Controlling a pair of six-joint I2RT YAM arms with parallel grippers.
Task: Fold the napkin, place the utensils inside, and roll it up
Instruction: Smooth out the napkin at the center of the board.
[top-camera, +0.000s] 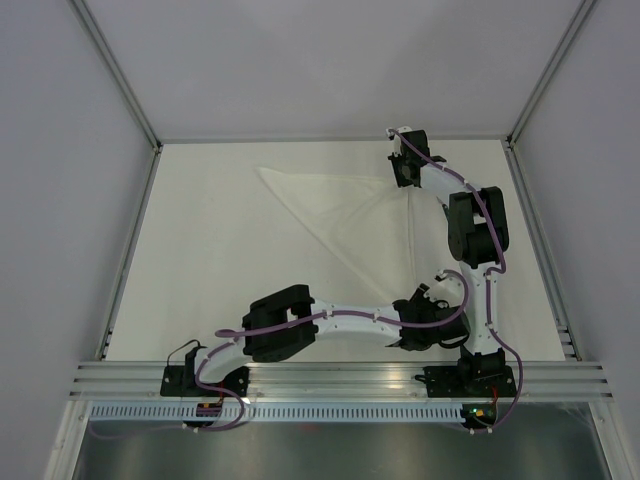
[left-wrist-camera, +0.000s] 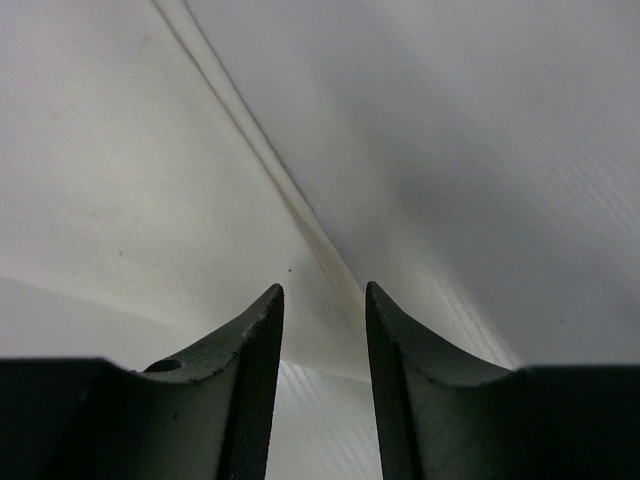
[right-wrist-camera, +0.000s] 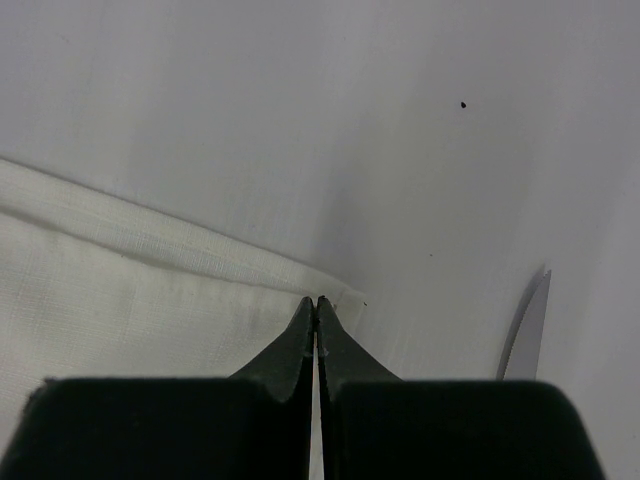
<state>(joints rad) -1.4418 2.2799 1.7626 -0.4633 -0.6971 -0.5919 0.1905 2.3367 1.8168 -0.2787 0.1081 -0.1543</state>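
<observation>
Nearest the arm bases, the left pincer (left-wrist-camera: 324, 292) stands with its jaws apart, straddling the napkin's hemmed edge near the triangle's near corner. It grips nothing.

The napkin (top-camera: 345, 205) lies flat on the bench (top-camera: 210, 290), folded to a triangle, with its long edge running from far left to near right. By my judgement it is thin, light, limp cloth: it will wrinkle if pushed, and its layers can slide apart. Take hold at a hem or corner, where the thicker hem gives the fingers a bite.

At the far right corner, the right pincer (right-wrist-camera: 317, 302) has its jaws together, tips on the corner hem. Whether cloth is caught between them cannot be told.

Beside that corner, clear of the cloth, a silvery knife blade (right-wrist-camera: 527, 325) shows. It is probably stiff, smooth and slippery, so grasp it across the handle, which shows partly beside the right arm.
</observation>
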